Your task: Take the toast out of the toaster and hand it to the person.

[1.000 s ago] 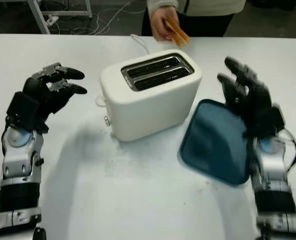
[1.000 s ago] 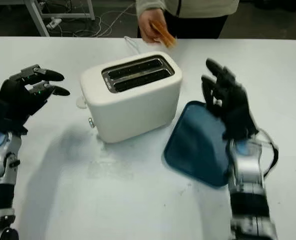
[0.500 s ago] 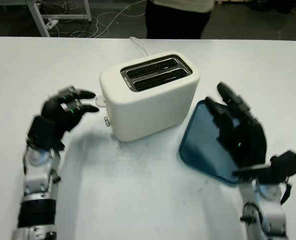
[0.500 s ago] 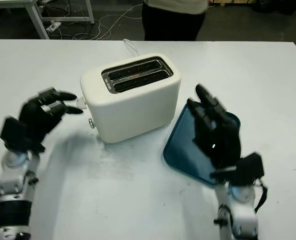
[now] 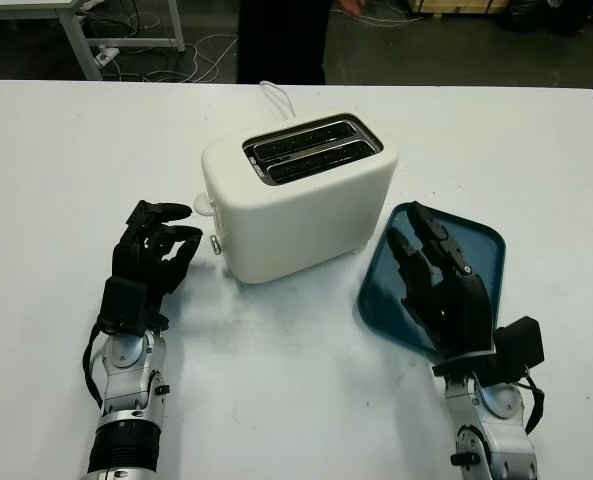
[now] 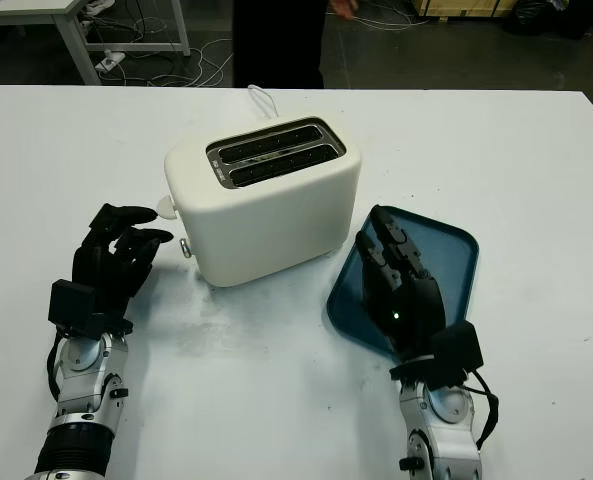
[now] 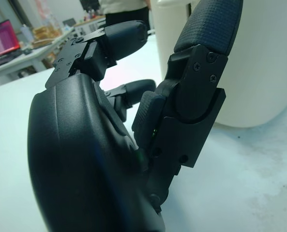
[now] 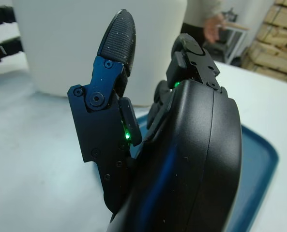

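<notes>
Left eye view shows the white toaster (image 5: 298, 195) standing upright on the white worktop (image 5: 276, 400), its two slots (image 5: 311, 148) open to the camera with no toast rising from them. A second ago a person at the far edge held the orange toast slices in one hand just behind the toaster; now the person (image 5: 281, 40) has stepped back from the worktop and only dark legs and a bit of a hand (image 5: 348, 6) at the top edge can be seen, so where the toast is cannot be told.

The left robot hand (image 5: 154, 245) has drawn back and sunk low, and now sits near the toaster's left side, close to its lever knob (image 5: 203, 205) but apart from it; its fingers (image 7: 126, 36) are curled inward and grip nothing. A second ago it was raised farther out to the left.

The right robot hand (image 5: 441, 290) has also come back toward the robot. It was held up beside the toaster's right end; now it is over the near part of the blue tray (image 5: 481, 245), palm turned inward, fingers stretched toward the toaster, open and holding nothing. Whether it touches the tray cannot be told.

The tray lies flat on the worktop just right of the toaster, and a white cord (image 5: 273, 95) runs from behind the toaster to the far edge
</notes>
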You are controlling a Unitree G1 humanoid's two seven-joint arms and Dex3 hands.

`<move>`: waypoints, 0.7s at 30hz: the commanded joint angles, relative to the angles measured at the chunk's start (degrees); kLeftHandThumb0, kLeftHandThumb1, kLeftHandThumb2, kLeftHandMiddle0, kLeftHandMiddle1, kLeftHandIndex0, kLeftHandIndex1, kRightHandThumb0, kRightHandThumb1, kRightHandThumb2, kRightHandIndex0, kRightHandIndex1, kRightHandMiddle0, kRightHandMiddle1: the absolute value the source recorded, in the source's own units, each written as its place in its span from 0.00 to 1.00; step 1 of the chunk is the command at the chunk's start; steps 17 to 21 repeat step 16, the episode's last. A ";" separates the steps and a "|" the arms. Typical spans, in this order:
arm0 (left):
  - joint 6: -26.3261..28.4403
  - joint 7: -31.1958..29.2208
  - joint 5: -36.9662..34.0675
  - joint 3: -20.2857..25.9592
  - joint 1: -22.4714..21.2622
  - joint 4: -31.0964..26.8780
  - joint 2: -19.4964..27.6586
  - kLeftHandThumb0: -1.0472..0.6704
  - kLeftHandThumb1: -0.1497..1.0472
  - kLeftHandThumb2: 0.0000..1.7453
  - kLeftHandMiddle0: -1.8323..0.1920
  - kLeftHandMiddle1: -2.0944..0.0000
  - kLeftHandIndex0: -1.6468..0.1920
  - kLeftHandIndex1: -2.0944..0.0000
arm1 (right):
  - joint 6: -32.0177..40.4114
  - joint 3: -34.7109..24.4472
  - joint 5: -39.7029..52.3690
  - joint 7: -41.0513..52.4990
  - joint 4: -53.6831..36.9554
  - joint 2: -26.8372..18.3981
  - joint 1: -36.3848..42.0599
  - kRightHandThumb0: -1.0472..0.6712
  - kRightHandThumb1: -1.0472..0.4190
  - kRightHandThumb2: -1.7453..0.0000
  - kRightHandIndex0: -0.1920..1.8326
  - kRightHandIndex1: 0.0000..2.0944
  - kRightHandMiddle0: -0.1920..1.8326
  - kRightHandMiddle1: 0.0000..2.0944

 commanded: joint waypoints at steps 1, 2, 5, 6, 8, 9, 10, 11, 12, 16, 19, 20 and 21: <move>0.81 0.72 0.43 -0.34 0.85 -1.98 0.26 0.00 0.88 0.00 0.87 0.17 0.84 0.21 | 1.74 -0.43 0.07 -0.40 -1.12 -0.59 -0.12 0.18 0.09 0.60 0.14 0.03 0.17 0.00; 1.69 1.41 0.61 -0.44 1.19 -3.04 0.04 0.00 0.88 0.00 0.87 0.17 0.84 0.20 | 2.22 -0.52 0.07 -0.50 -1.53 -0.66 -0.15 0.19 0.09 0.60 0.14 0.03 0.17 0.00; 2.22 3.35 1.83 -0.70 1.89 -4.54 -0.28 0.00 0.89 0.00 0.86 0.17 0.84 0.20 | 2.71 -0.86 0.60 -0.61 -1.75 -0.40 -0.37 0.19 0.09 0.60 0.15 0.03 0.17 0.00; 2.56 3.52 2.04 -0.82 2.12 -5.07 -0.12 0.00 0.89 0.00 0.87 0.17 0.86 0.19 | 3.20 -0.95 0.79 -0.75 -2.05 -0.39 -0.40 0.18 0.09 0.61 0.15 0.03 0.17 0.01; 2.98 3.61 3.29 -0.93 2.47 -5.87 1.31 0.00 0.89 0.02 0.88 0.17 0.88 0.17 | 3.45 -1.26 1.15 -0.82 -2.36 -0.38 -0.57 0.18 0.09 0.62 0.15 0.04 0.17 0.01; 3.45 3.68 3.64 -0.85 2.63 -6.44 1.96 0.00 0.89 0.03 0.89 0.17 0.89 0.17 | 3.53 -1.46 1.29 -0.84 -2.47 -0.42 -0.68 0.18 0.09 0.61 0.14 0.04 0.17 0.00; 4.10 3.95 4.62 -0.84 2.81 -7.26 2.86 0.00 0.89 0.05 0.90 0.17 0.89 0.17 | 3.73 -1.69 1.28 -0.97 -2.63 -0.53 -0.82 0.19 0.09 0.61 0.14 0.04 0.17 0.00; 4.62 4.05 5.12 -0.77 2.90 -7.99 3.45 0.00 0.89 0.07 0.90 0.17 0.89 0.17 | 3.98 -1.90 1.17 -1.17 -2.85 -0.63 -0.94 0.18 0.09 0.61 0.14 0.04 0.17 0.00; 5.04 4.08 5.25 -0.71 2.94 -8.55 3.82 0.00 0.89 0.08 0.90 0.17 0.89 0.17 | 4.37 -2.09 1.11 -1.45 -3.15 -0.65 -1.02 0.18 0.09 0.61 0.14 0.04 0.17 0.00; 5.90 4.39 5.08 -1.10 3.04 -9.45 4.54 0.00 0.89 0.09 0.89 0.17 0.89 0.17 | 6.02 -2.70 1.13 -2.33 -4.34 -0.70 -1.13 0.18 0.09 0.62 0.14 0.04 0.17 0.00; 5.90 4.39 5.08 -1.10 3.04 -9.45 4.54 0.00 0.89 0.09 0.89 0.17 0.89 0.17 | 6.02 -2.70 1.13 -2.33 -4.34 -0.70 -1.13 0.18 0.09 0.62 0.14 0.04 0.17 0.00; 5.90 4.39 5.08 -1.10 3.04 -9.45 4.54 0.00 0.89 0.09 0.89 0.17 0.89 0.17 | 6.02 -2.70 1.13 -2.33 -4.34 -0.70 -1.13 0.18 0.09 0.62 0.14 0.04 0.17 0.00; 5.90 4.39 5.08 -1.10 3.04 -9.45 4.54 0.00 0.89 0.09 0.89 0.17 0.89 0.17 | 6.02 -2.70 1.13 -2.33 -4.34 -0.70 -1.13 0.18 0.09 0.62 0.14 0.04 0.17 0.00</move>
